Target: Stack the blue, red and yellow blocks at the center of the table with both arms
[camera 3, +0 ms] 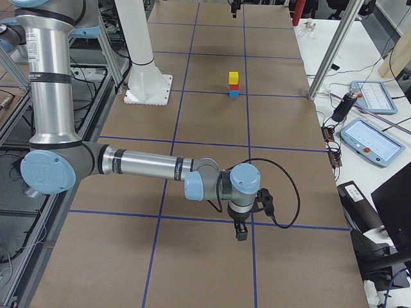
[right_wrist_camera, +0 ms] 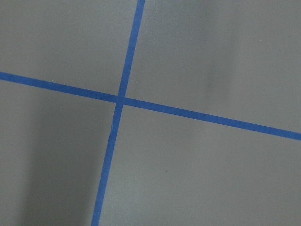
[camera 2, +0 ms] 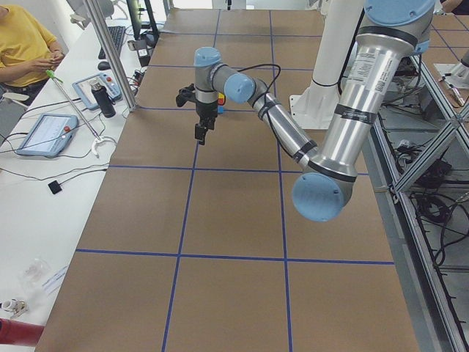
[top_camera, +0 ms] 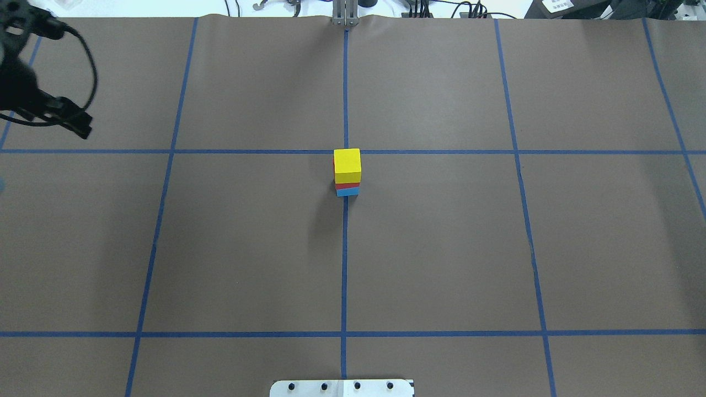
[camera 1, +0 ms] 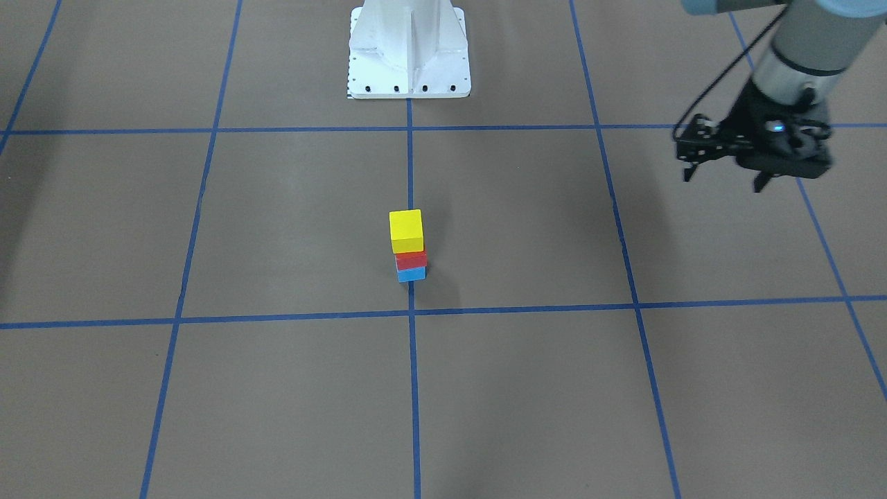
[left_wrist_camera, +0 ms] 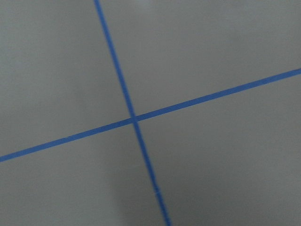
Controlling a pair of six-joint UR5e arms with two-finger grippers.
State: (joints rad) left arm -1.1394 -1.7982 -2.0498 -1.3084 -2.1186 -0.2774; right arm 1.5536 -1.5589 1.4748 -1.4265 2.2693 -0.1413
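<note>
You have the yellow block (camera 1: 406,229) on top of the red block (camera 1: 411,260), which sits on the blue block (camera 1: 411,274). They form one upright stack at the centre of the tabletop (camera 1: 291,229), on a blue tape line (camera 1: 413,388).

In the front-facing view, the left hand (camera 1: 722,179) hangs at about 3 o'clock from the stack, well apart, fingers spread and holding nothing.

In the right-end view, the right hand (camera 3: 240,232) hangs above the tabletop at 6 o'clock from the stack, well apart. It is released.
</note>
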